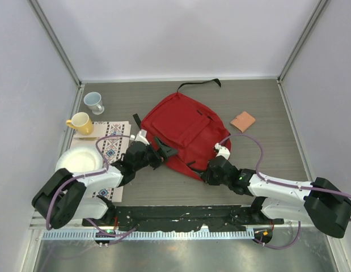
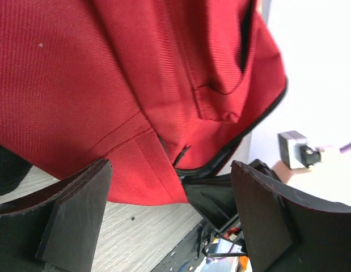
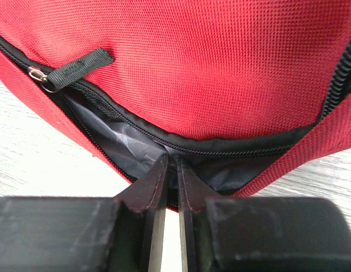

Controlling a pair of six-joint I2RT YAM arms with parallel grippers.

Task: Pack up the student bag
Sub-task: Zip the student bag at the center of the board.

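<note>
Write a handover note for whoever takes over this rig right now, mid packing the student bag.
Left gripper: open, fingers either side of the student bag's near-left corner, not clamped.
Right gripper: shut on the bag's black zipper edge, near-right side.
Bag: flat on the table, zip partly open, grey lining showing.
To do: nothing visibly packed; small tan item lies outside, beyond the bag's right side.

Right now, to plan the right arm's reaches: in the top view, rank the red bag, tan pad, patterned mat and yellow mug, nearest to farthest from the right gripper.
1. The student bag, its near edge pinched by the right gripper.
2. The tan pad, far right of the bag.
3. The patterned mat, left.
4. The yellow mug, far left.
</note>
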